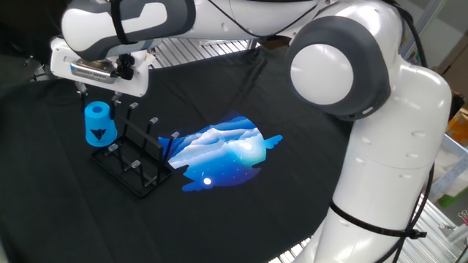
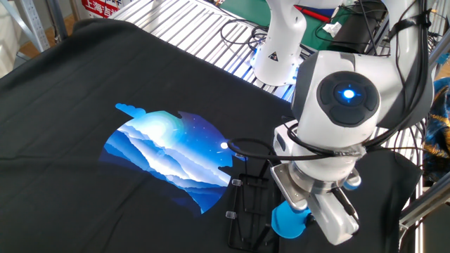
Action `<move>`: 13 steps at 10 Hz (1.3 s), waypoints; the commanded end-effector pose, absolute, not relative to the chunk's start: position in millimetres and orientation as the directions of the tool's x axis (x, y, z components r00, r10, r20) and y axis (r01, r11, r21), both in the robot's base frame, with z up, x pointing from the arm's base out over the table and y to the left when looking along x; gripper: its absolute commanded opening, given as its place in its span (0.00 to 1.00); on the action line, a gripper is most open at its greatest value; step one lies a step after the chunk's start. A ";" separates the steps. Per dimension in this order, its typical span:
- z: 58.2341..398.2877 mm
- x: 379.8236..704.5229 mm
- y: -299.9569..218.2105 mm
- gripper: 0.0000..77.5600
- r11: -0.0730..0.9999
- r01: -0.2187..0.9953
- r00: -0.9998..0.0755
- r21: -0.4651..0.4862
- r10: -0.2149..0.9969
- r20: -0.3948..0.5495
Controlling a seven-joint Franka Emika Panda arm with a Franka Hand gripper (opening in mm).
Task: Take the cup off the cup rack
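Note:
The bright blue cup [image 1: 99,123] with a dark triangular mark is upside down at the left end of the black wire cup rack [image 1: 136,165]. My gripper [image 1: 97,104] hangs straight over it, with its dark fingers down either side of the cup's upper part, shut on it. In the other fixed view the cup [image 2: 289,218] shows under my wrist beside the rack [image 2: 246,209], and the gripper [image 2: 313,213] is mostly hidden by the hand. Whether the cup still sits on its peg is hidden.
A black cloth with a blue mountain print [image 1: 224,150] covers the table. A metal grille [image 2: 184,28] runs along the far side. My own arm's white base [image 2: 278,43] and cables stand there. My big white arm [image 1: 380,131] rises at the right.

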State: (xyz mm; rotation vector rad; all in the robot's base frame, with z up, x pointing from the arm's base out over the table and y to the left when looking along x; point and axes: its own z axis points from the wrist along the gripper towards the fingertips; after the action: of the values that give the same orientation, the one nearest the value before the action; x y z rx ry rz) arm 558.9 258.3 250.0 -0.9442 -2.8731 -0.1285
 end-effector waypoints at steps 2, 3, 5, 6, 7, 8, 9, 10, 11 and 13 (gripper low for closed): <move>253.4 553.9 259.4 0.02 0.807 0.587 -0.805 0.062 0.574 0.146; 253.4 553.9 259.4 0.02 0.797 0.602 -0.795 0.045 0.594 0.124; 253.4 553.9 259.4 0.02 0.779 0.625 -0.779 0.048 0.619 0.099; 253.4 553.9 259.4 0.02 0.772 0.633 -0.774 0.063 0.629 0.071; 253.4 553.9 259.4 0.02 0.772 0.631 -0.775 0.068 0.629 0.050; 253.4 553.9 259.4 0.02 0.773 0.629 -0.777 0.077 0.629 0.029; 253.4 553.9 259.4 0.02 0.779 0.621 -0.782 0.087 0.624 0.000; 253.4 553.9 259.4 0.02 0.779 0.622 -0.781 0.073 0.625 -0.011; 253.4 553.9 259.4 0.02 0.775 0.627 -0.777 0.072 0.629 -0.008; 253.4 553.9 259.4 0.02 0.770 0.635 -0.771 0.068 0.637 -0.002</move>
State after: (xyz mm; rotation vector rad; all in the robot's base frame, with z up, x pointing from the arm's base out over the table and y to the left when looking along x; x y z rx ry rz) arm 553.3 259.5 252.1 -1.0670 -2.9820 -0.0999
